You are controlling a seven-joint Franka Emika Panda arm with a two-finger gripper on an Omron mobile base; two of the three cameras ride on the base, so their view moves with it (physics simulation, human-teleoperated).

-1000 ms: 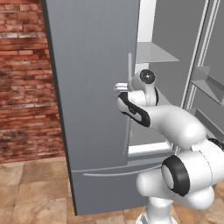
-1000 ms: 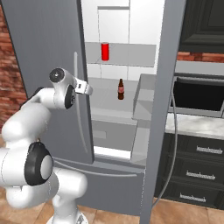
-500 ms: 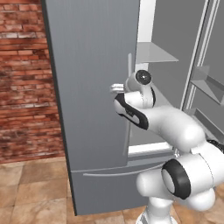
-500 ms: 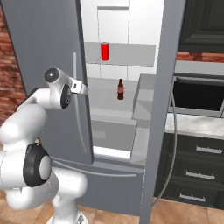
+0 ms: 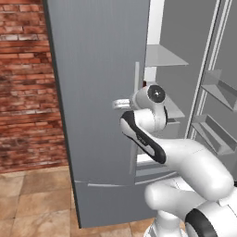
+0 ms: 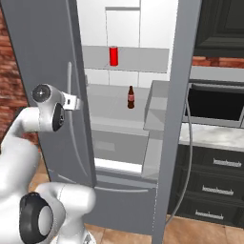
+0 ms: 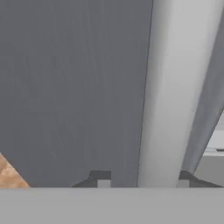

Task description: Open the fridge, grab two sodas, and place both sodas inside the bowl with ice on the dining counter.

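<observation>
The grey fridge (image 5: 92, 92) stands with both doors swung out. Its left door (image 6: 43, 52) carries a long vertical handle (image 6: 70, 78). My gripper (image 6: 76, 102) sits at that handle (image 7: 175, 87), open, with a fingertip (image 7: 100, 177) on either side of the bar and a gap on the left. In the left base view the gripper (image 5: 121, 103) is beside the handle (image 5: 137, 83). Inside, the red soda can (image 6: 113, 55) stands on an upper shelf and the brown soda bottle (image 6: 130, 97) on the shelf below. The bowl and dining counter are out of view.
The right door (image 6: 169, 119) stands edge-on, with door bins (image 5: 217, 134) on its inner side. A brick wall (image 5: 23, 92) runs to the left. Dark cabinets with drawers (image 6: 214, 181) and a dark oven opening (image 6: 214, 102) are to the right. Tiled floor (image 5: 32, 208) lies below.
The hand has shifted left with the handle, and the left door has swung a little further open. Can and bottle have not moved.
</observation>
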